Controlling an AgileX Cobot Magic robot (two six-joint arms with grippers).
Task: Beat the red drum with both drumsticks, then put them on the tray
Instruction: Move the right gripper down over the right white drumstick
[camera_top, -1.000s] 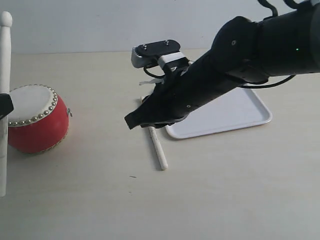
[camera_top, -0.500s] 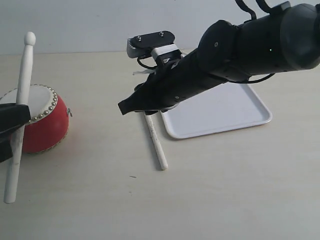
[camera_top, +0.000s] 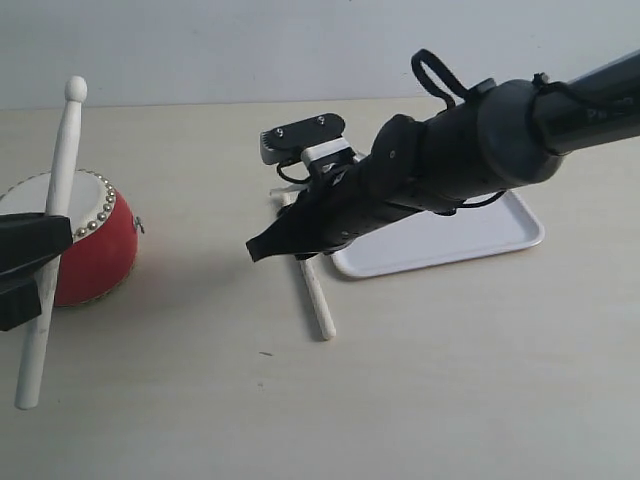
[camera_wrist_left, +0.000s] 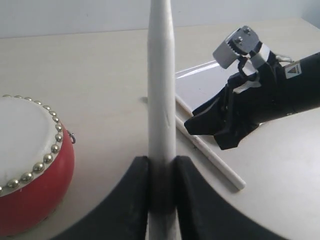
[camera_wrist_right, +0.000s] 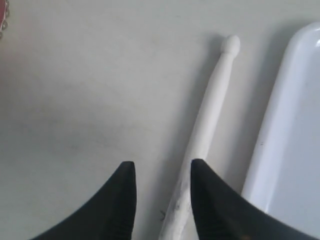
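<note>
One squat, barrel-shaped red drum (camera_top: 100, 250), glossy-bodied with an off-white skin ringed by brass-coloured studs, stands at the left of the pale matte table (camera_top: 450, 380). Two slender cream drumsticks with rounded tips are present. The first drumstick (camera_top: 58, 190) is pinched between the black jaws of the left gripper (camera_wrist_left: 161, 162) and held steeply tilted in front of the drum. The second drumstick (camera_top: 316, 295) lies flat on the table just beside the rim of the one smooth white round-cornered tray (camera_top: 470, 225). The right gripper (camera_wrist_right: 162, 167) hangs above it, jaws spread, holding nothing.
</note>
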